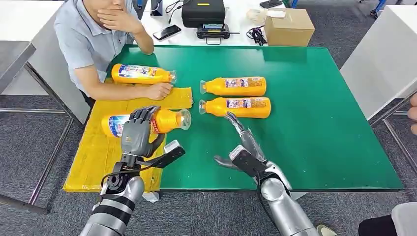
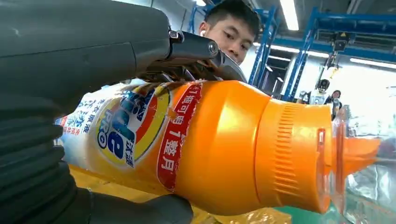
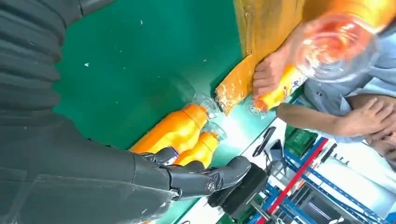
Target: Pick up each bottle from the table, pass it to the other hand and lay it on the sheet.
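Note:
My left hand [image 1: 137, 132] grips an orange bottle [image 1: 167, 120] with a clear cap, holding it on its side well above the yellow sheet [image 1: 101, 157]; the left wrist view has the bottle [image 2: 210, 144] close up under my fingers [image 2: 205, 51]. My right hand [image 1: 245, 145] is open above the green table, fingers stretched toward two orange bottles [image 1: 235, 86] [image 1: 238, 106] lying side by side. In the right wrist view those two bottles [image 3: 180, 133] lie beyond my fingertips [image 3: 224, 172]. A further bottle [image 1: 142, 73] lies on the sheet's far end.
A person sits at the table's far left, one hand [image 1: 158, 91] resting on the sheet by the far bottle. Behind the green mat [image 1: 319, 123] are a cardboard box [image 1: 289, 27], a black case [image 1: 203, 12] and a phone [image 1: 166, 32]. A white table [image 1: 388, 59] stands at right.

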